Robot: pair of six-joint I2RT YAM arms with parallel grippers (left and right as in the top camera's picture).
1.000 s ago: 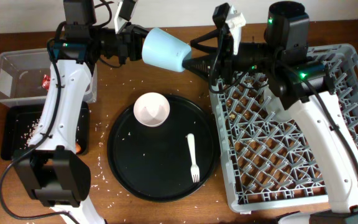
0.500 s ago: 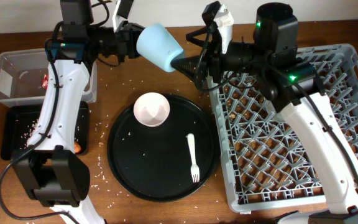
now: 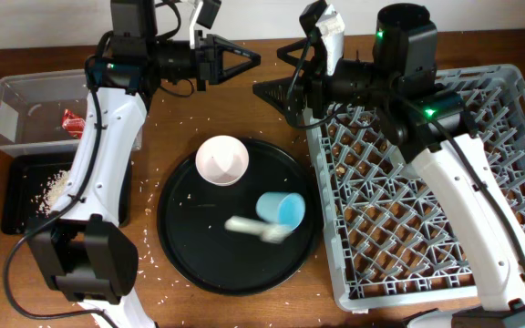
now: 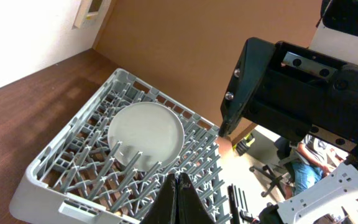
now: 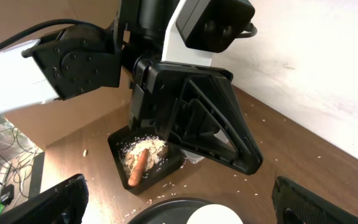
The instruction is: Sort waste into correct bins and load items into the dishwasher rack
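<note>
Since half a second ago, the light blue cup (image 3: 281, 209) has dropped from between the 2 arms. It now lies on its side on the large round black tray (image 3: 190, 260), blurred. The white fork (image 3: 249, 226) just beside it is a pale smear, and we cannot tell whether the 2 touch. The small white bowl (image 3: 222, 159) sits upright near the tray's far edge.

The left jaws are clenched on nothing, pointing across at the right jaws. The right jaws are spread wide and also empty, above the worktop (image 3: 44, 273) and the far left corner of the dishwasher rack (image 3: 509, 182). Pale crumbs (image 3: 167, 123) are scattered over the wood.

From overhead, the right arm hides the rack's far corner. Only the left wrist view shows the round grey plate (image 4: 145, 132) standing tilted among the pegs.

The left arm crosses the shallow black rectangular tray (image 3: 21, 196) and covers part of it. Rice scraps (image 3: 55, 187) show there from overhead, and the right wrist view adds the orange carrot (image 5: 140, 167) lying among them. The clear tub (image 3: 7, 118) beside it holds the red wrapper (image 3: 73, 119).
</note>
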